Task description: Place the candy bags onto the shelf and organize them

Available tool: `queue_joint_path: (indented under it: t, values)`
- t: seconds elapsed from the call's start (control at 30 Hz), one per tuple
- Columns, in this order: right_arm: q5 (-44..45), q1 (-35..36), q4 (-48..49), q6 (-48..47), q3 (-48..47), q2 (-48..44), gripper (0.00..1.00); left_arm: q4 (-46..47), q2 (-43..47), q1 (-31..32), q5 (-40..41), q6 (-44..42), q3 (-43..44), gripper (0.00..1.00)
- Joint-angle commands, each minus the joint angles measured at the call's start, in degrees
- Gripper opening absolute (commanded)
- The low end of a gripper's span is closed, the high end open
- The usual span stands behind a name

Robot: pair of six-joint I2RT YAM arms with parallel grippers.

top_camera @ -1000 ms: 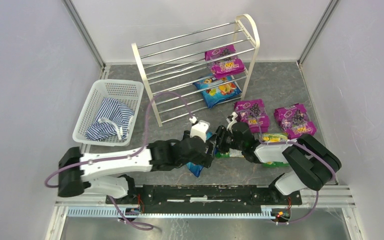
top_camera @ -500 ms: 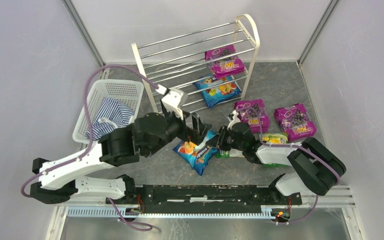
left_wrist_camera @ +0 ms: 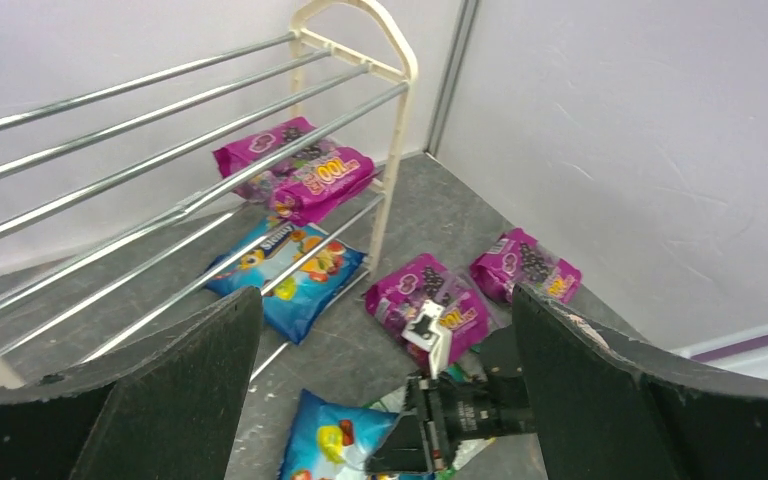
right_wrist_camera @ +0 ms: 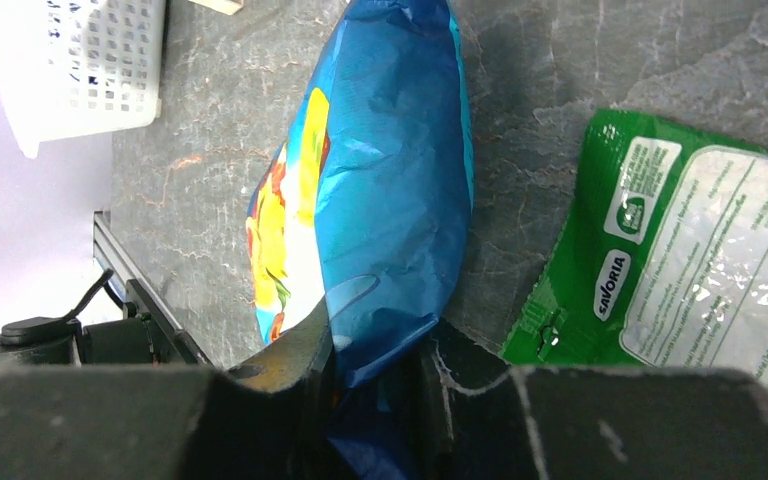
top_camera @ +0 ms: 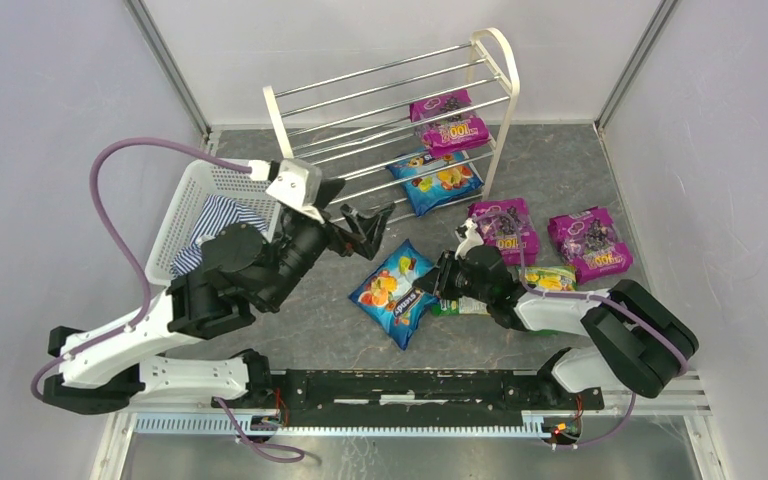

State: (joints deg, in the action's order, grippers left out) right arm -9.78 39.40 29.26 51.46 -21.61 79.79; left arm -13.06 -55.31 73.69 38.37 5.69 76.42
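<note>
My right gripper (top_camera: 440,284) lies low on the floor and is shut on the right edge of a blue fruit candy bag (top_camera: 392,293). The right wrist view shows the bag's corner (right_wrist_camera: 380,180) pinched between the jaws of the gripper (right_wrist_camera: 380,350). My left gripper (top_camera: 357,215) is open and empty, raised above the floor in front of the shelf (top_camera: 390,75). The shelf holds one magenta bag (top_camera: 450,122) and a blue bag (top_camera: 435,180). Two magenta bags (top_camera: 503,228) (top_camera: 588,240) lie on the floor. A green bag (top_camera: 550,278) is partly under my right arm.
A white lattice basket (top_camera: 215,180) with a striped cloth (top_camera: 222,235) stands left of the shelf. The left wrist view looks down on the shelf (left_wrist_camera: 360,20), the floor bags (left_wrist_camera: 440,300) and the right gripper (left_wrist_camera: 460,420). Pale walls enclose the floor.
My left gripper has risen off the blue bag and swung back left toward the basket, open. The blue bag now lies uncovered, its edge still in my right gripper.
</note>
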Motion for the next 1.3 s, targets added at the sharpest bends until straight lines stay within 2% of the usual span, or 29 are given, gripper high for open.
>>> queue_joint_path:
  t: [0.0, 0.23, 0.67, 0.93, 1.27]
  values:
    - [1.0, 0.1, 11.3, -1.7, -0.3, -2.7, 0.01, 7.3, 5.2, 0.0, 4.3, -8.3, -3.7, 1.00]
    - [-0.7, 0.2, 24.6, 4.2, -3.3, 0.6, 0.00, 11.7, 10.2, 0.0, 7.6, -13.4, -9.7, 1.00]
    - [-6.7, -1.4, 44.4, 20.3, -13.2, 13.0, 0.00, 15.6, 11.1, 0.0, 11.7, -18.5, -13.5, 1.00]
    - [-6.1, -2.9, 48.4, 25.1, -14.7, 15.9, 0.00, 15.1, 11.1, 0.0, 10.6, -17.3, -13.4, 1.00]
    - [-2.0, -4.8, 57.7, 29.8, -21.7, 25.8, 0.00, 15.7, 12.0, 0.0, 10.8, -17.8, -14.2, 1.00]
